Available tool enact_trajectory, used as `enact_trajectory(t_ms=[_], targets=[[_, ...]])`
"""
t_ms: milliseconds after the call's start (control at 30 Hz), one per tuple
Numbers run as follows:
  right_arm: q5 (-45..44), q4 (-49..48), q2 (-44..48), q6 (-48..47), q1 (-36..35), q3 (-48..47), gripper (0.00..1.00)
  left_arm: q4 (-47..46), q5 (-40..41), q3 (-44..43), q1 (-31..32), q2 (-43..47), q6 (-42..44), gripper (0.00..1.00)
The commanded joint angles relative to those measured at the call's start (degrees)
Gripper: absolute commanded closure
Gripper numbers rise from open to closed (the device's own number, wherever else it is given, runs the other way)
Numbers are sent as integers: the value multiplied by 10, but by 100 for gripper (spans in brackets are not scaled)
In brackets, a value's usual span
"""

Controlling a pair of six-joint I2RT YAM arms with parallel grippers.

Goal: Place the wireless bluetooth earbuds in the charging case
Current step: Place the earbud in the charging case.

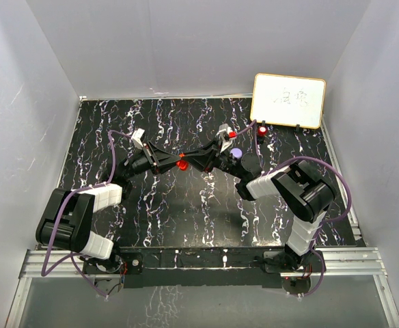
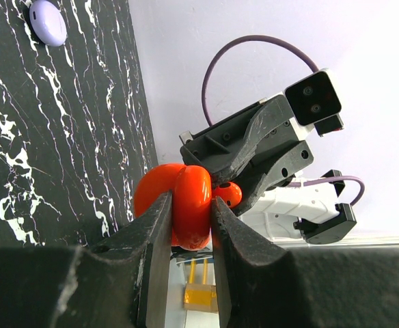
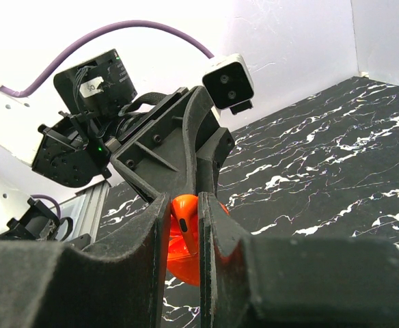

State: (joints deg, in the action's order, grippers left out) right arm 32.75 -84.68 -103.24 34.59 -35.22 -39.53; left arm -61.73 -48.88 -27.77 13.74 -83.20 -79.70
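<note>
Earbud (image 2: 228,193): tiny, glossy red

Black marbled table (image 1: 186,212) bearing pale purple round case (image 1: 236,153)

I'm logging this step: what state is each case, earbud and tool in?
Red case: looks open, held.
Red earbud: gripped, right at the red case.
Purple case: looks closed, on the table.
Left tool: shut on red case.
Right tool: shut on red earbud.
</note>
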Motion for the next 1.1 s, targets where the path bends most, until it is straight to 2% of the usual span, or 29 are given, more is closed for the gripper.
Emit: enact_trajectory(t_ms=[0,1067], targets=[[-9,-158,-3,-8,1,-5,100,-20,-6,-18,4,9,2,100],[-21,-192,-8,-17,1,-10,100,-44,6,-4,8,-20,-12,100]])
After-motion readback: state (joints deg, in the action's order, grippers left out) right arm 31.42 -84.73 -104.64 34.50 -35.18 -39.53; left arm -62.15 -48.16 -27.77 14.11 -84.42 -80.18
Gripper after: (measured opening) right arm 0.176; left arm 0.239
